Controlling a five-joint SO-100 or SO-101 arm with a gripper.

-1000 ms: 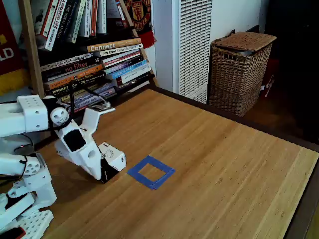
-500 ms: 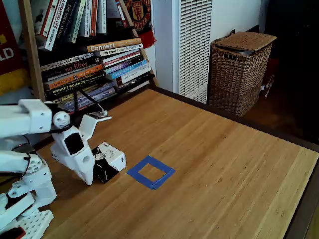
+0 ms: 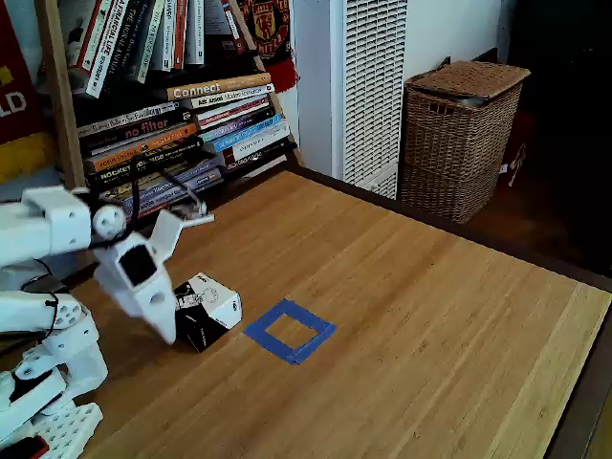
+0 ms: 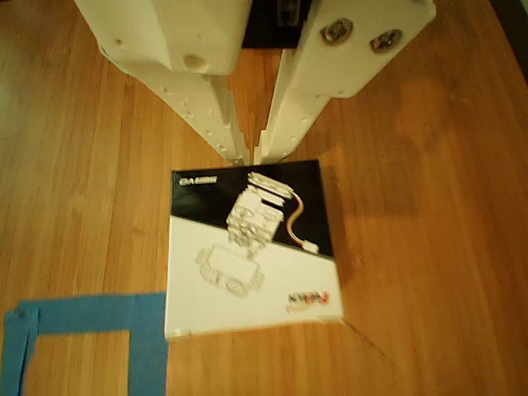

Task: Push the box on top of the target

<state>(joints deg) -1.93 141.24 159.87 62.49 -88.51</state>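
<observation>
We see the box (image 3: 208, 309) on the wood, just left of the target (image 3: 290, 331) in the fixed view, near but apart. The gripper (image 4: 250, 156) sits right behind it, on the side away from the tape, fingers nearly together, holding nothing. The target (image 4: 91, 338) is cut off at the other view's edge.

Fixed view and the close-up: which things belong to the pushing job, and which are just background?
Job: box, blue tape target, gripper with fingers nearly together just behind the box.

Background: bookshelf, wicker basket, white slatted unit, red banner.
</observation>
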